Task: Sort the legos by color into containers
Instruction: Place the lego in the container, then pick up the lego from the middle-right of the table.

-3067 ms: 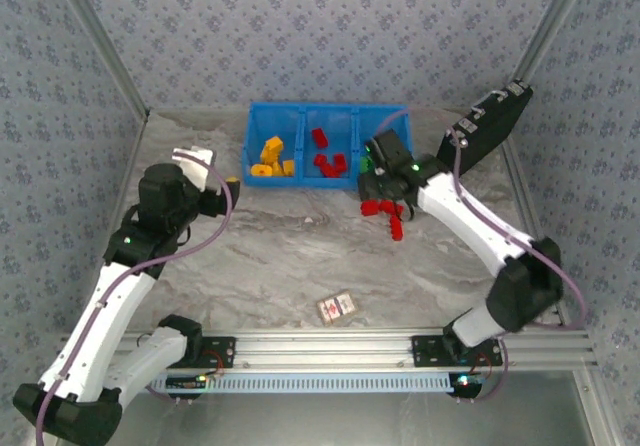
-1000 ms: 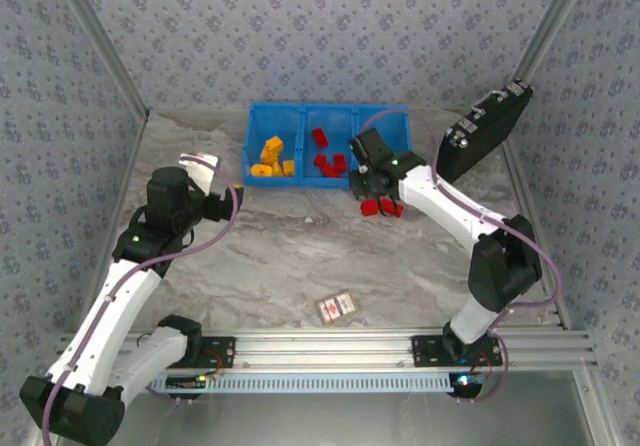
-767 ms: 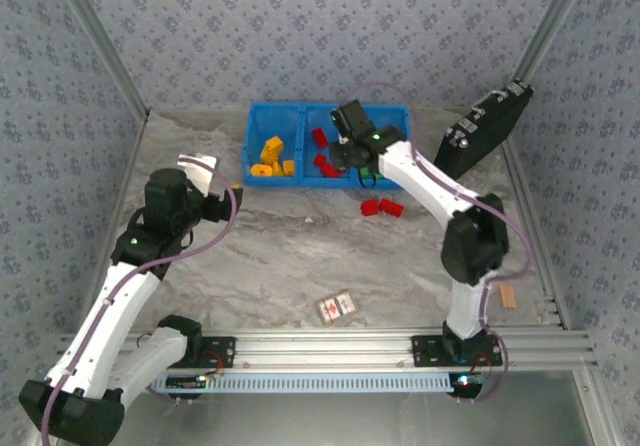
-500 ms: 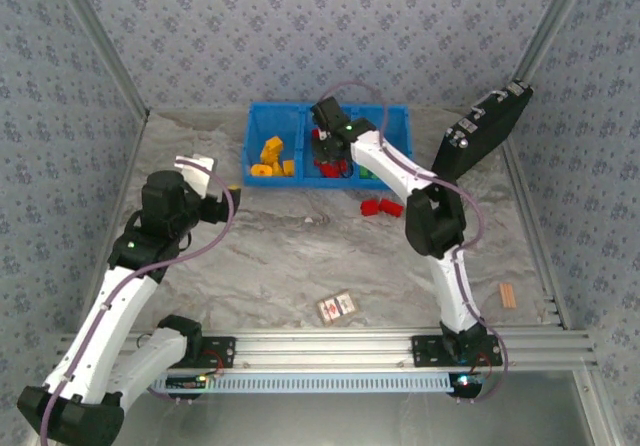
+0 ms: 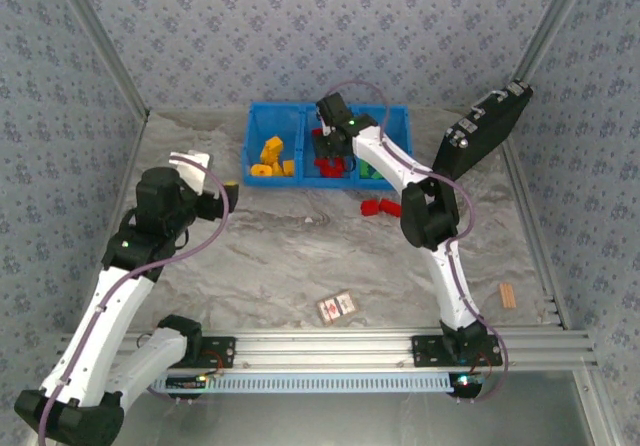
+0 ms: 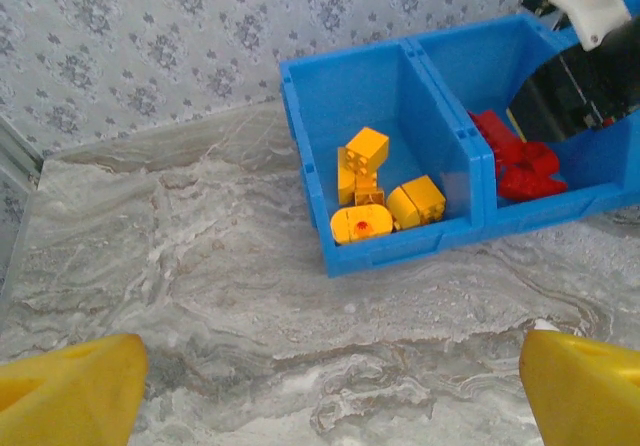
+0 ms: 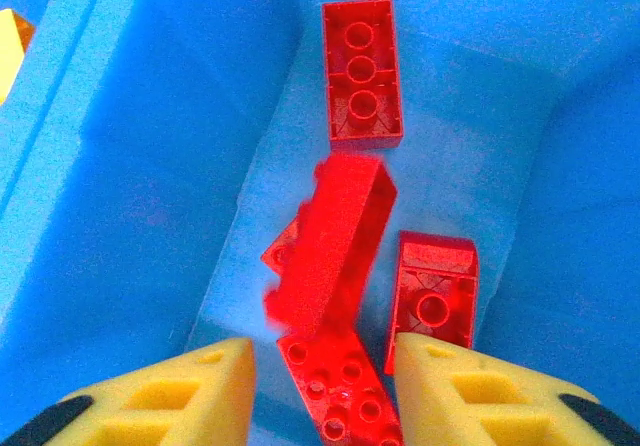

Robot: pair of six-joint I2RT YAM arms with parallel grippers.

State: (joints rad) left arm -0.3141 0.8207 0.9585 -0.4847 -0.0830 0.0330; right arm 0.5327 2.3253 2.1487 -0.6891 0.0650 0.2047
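Right wrist: a red lego is being released from the partly parted right claw into the bin's red compartment, matching colour.

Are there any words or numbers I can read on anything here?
Nothing here can be read.
The small red-and-white flat card box has print on it, too small to read.
The black rectangular device has pale spots that may be labels, too blurred to read.
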